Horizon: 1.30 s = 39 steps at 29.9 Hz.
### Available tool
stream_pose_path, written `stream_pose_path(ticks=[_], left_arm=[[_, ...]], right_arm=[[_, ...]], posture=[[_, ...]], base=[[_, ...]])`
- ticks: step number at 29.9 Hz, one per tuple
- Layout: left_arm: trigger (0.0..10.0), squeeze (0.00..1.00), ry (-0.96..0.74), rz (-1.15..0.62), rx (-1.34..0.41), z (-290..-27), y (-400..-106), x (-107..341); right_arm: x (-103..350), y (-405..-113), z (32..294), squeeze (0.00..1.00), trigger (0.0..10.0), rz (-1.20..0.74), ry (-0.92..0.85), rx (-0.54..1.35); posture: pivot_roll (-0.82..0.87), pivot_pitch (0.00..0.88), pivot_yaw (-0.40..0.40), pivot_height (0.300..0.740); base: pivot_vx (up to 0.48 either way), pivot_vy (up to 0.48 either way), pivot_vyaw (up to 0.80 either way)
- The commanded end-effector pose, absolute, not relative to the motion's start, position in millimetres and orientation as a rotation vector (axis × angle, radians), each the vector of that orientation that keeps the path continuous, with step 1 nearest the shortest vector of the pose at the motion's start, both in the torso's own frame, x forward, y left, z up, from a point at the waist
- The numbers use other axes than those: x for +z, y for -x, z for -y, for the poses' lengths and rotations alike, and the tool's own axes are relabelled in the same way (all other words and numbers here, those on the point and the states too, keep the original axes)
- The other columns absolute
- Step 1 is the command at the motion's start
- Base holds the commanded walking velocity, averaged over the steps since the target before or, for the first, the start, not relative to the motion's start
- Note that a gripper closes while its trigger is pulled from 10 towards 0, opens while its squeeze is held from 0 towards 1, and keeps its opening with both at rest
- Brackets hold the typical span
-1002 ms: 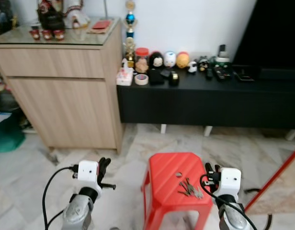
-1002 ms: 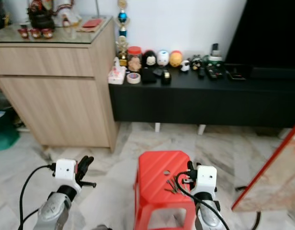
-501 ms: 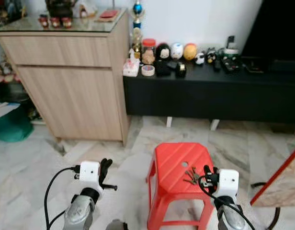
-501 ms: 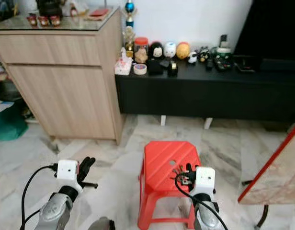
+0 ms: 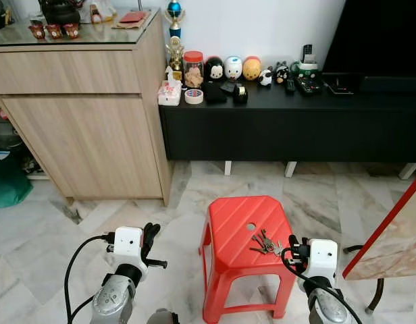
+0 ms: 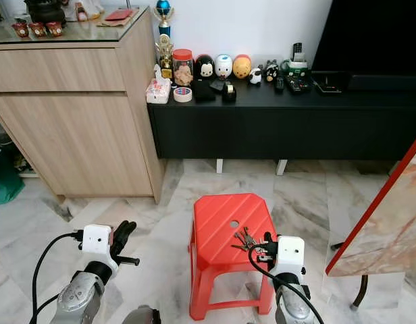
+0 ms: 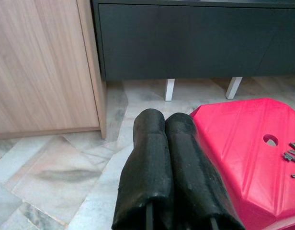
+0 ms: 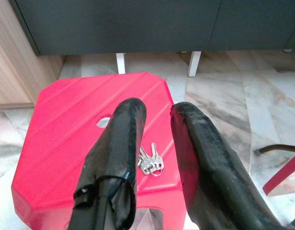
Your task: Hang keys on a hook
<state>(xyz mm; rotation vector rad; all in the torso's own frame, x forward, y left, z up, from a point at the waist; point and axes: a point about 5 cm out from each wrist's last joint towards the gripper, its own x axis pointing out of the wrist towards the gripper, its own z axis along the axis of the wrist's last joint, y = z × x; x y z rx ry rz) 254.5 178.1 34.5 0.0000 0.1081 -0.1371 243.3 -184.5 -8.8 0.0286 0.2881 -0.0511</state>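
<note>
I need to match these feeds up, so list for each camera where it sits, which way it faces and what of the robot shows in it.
Left and right eye views: on the head, facing forward and down at the red stool, the keys, the wooden cabinet and the black console; both silver arms show.
Left wrist view: along the shut left gripper toward cabinet and console.
Right wrist view: along the open right gripper, down onto stool and keys.
Shared: the stool and keys appear in all views.

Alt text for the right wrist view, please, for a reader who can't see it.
The right gripper hovers with its two black fingers apart above a bunch of keys lying on a red plastic stool. Beyond the stool are marble floor and a black cabinet on white legs.
</note>
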Motion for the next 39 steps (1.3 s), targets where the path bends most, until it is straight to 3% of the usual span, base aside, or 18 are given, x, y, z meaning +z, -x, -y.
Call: stream_pose_path(ticks=[1,24,28,39], left_arm=[[10.0,0.00,0.002,-0.093,-0.155,-174.1,-258.4,40.1],[10.0,0.00,0.001,-0.095,-0.158,-173.8,-257.9,40.1],[10.0,0.00,0.002,-0.094,-0.161,-173.2,-258.2,40.3],[10.0,0.00,0.002,-0.100,-0.166,-171.8,-257.5,39.6]], right_arm=[[-8.8,-244.2,187.3,0.00,10.0,-0.286,-0.030,-0.061],[-15.5,-243.4,185.2,0.00,10.0,-0.331,-0.025,-0.060],[-13.9,-244.3,183.9,0.00,10.0,-0.312,-0.026,-0.054],[-13.3,-244.7,183.1,0.00,10.0,-0.306,-0.031,-0.051]], posture=[[0.01,0.000,-0.023,0.663],[0.01,0.000,-0.020,0.663],[0.01,0.000,-0.020,0.640],[0.01,0.000,-0.019,0.640]], base=[[0.000,0.000,0.00],[0.000,0.000,0.00],[0.000,0.000,0.00],[0.000,0.000,0.00]])
